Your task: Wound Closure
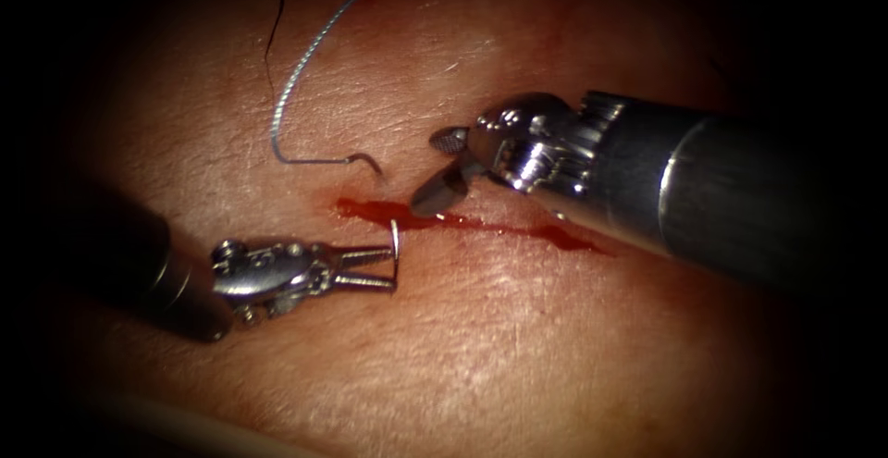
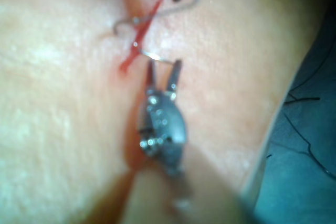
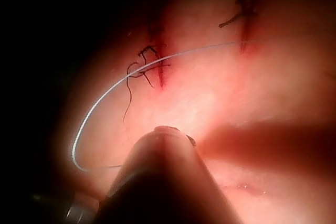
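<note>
The left tool [image 1: 387, 268] has its two jaws slightly parted, tips against the one needle [image 1: 395, 241] — whether they actually clamp it I cannot tell. The needle stands at the left end of the open cut [image 1: 481, 224], which holds red fluid [image 1: 379, 210]. The right tool [image 1: 446, 167] has its jaws wide apart over the cut, holding nothing. One pale thread [image 1: 301, 69] loops across the tissue [image 1: 518, 347] above — it ends at a small hooked bend near the cut.
</note>
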Controlling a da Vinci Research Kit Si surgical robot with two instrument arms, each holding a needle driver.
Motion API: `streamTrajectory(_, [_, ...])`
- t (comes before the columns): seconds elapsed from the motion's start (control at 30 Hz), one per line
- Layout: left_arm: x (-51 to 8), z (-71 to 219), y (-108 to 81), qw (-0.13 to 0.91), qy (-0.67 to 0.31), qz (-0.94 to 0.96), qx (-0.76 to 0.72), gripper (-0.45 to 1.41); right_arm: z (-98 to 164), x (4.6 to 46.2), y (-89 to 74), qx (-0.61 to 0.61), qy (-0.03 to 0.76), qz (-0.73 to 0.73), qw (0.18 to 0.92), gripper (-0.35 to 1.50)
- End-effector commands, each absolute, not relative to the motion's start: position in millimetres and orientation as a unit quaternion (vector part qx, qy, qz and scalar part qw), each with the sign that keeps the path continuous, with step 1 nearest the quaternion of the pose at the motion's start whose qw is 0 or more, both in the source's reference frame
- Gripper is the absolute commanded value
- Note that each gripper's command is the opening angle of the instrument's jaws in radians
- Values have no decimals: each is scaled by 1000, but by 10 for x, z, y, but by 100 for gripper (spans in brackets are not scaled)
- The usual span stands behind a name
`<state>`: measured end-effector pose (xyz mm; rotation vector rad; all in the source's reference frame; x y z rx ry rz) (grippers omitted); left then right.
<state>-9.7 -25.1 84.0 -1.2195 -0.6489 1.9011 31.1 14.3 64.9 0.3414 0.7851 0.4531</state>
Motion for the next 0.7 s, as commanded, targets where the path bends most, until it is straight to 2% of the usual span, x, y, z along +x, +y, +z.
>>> streamTrajectory(0.03, [-95,845,-262,386,-257,747,-477,36,651,318,141,158,387,169,892,125])
streamTrajectory(0.1, [-95,845,-262,386,-257,747,-477,36,652,319,143,160,408,120,891,118])
streamTrajectory(0.23, [-95,845,-262,386,-257,747,-477,36,670,328,139,141,477,36,867,116])
streamTrajectory(0.53, [-94,845,-262,385,-257,747,-477,36,706,327,124,111,508,-62,852,115])
streamTrajectory(0.7, [-91,843,-262,385,-259,747,-477,34,711,326,128,91,518,-87,846,108])
